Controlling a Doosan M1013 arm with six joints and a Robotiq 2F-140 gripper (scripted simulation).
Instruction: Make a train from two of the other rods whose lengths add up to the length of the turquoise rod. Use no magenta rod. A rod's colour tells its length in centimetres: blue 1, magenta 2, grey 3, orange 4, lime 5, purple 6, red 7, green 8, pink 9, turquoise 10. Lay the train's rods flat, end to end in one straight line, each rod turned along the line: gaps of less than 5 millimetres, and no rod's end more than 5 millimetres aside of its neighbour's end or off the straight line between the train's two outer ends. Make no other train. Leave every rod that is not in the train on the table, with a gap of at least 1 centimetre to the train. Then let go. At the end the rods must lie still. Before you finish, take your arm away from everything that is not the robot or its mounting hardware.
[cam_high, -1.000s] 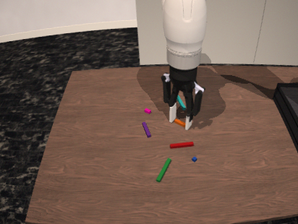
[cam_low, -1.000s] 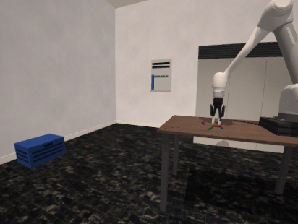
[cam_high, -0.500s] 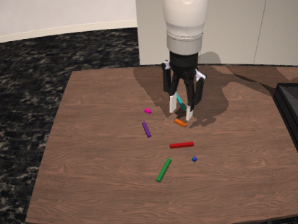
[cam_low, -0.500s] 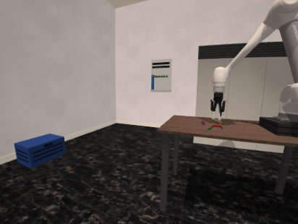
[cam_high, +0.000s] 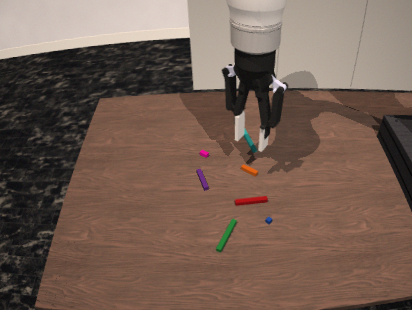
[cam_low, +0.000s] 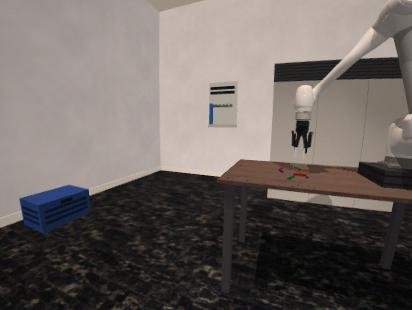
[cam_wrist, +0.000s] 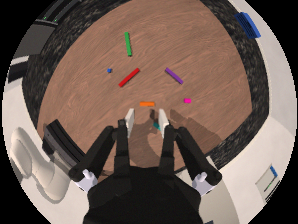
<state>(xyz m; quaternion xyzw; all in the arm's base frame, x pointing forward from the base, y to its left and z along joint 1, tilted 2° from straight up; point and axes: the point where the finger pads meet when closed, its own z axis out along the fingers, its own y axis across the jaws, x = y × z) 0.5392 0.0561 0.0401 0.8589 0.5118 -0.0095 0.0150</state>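
My gripper (cam_high: 251, 142) (cam_low: 300, 153) (cam_wrist: 146, 115) is open and empty, raised above the table. The turquoise rod (cam_high: 253, 147) (cam_wrist: 157, 126) lies at the back, partly hidden by a finger. The orange rod (cam_high: 249, 170) (cam_wrist: 147, 104) lies flat in front of it. The purple rod (cam_high: 202, 180) (cam_wrist: 174, 76) lies slanted to the left in the top view, with the magenta rod (cam_high: 204, 153) (cam_wrist: 187, 101) behind it. The red rod (cam_high: 251, 201) (cam_wrist: 129, 77) lies nearer the front. The green rod (cam_high: 226, 235) (cam_wrist: 128, 44) is the frontmost. All rods lie apart.
The small blue rod (cam_high: 269, 220) (cam_wrist: 109, 70) lies to the right of the green rod in the top view. The arm's dark base (cam_high: 398, 150) (cam_low: 382, 175) stands at the table's right side. A blue box (cam_low: 56, 207) stands on the floor, away from the table.
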